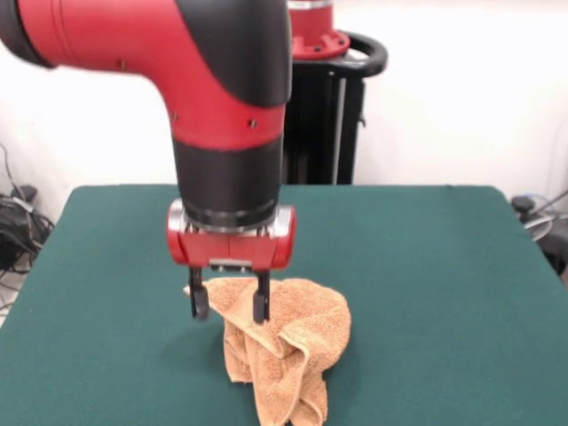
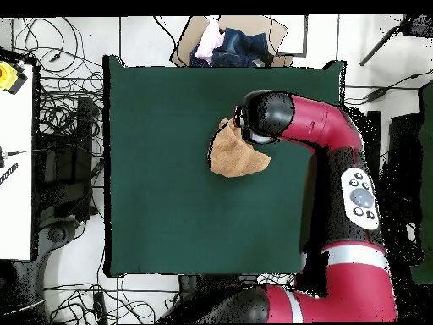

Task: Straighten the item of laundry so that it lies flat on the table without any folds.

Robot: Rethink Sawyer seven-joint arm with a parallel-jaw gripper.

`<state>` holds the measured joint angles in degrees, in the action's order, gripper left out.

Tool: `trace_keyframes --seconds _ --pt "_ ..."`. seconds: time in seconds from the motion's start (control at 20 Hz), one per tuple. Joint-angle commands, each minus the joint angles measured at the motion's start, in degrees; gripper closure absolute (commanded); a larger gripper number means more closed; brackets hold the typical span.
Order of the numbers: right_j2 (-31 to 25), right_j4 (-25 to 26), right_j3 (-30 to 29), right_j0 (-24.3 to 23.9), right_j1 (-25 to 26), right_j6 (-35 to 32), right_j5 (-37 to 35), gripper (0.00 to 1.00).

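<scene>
Towel first: I'm seeing it sitting bunched in a rumpled orange-tan heap on the green table, folds hanging down toward the near edge in the front view. Right above it the gripper is hanging with its two dark fingers pointing straight down and standing apart, open, with nothing between them. I'm reading the tips as level with the top of the heap, just in front of it; whether they're touching the cloth I can't say. Above the fingers the red wrist block with its silver ring is sitting square, and the black-and-red forearm is rising vertically before elbowing off toward the upper left of the front view.

From overhead, I'm watching the arm reaching in from the table's right edge, its black end covering part of the towel, which is lying in the upper middle of the table. A box of clothes is sitting beyond the table's top edge, cables trailing on the floor at left.
</scene>
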<state>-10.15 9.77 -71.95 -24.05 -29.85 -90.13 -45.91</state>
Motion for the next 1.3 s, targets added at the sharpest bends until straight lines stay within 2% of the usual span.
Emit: trace_keyframes --seconds 0.05,0.7,1.3 --pt "-0.5 1.7 -12.0 -1.2 -4.6 -2.7 4.4 0.0" --pt "-4.0 2.4 -8.8 -4.6 0.8 1.1 6.5 0.0" --pt "-4.0 5.2 -4.2 -2.3 0.1 2.7 5.4 0.0"
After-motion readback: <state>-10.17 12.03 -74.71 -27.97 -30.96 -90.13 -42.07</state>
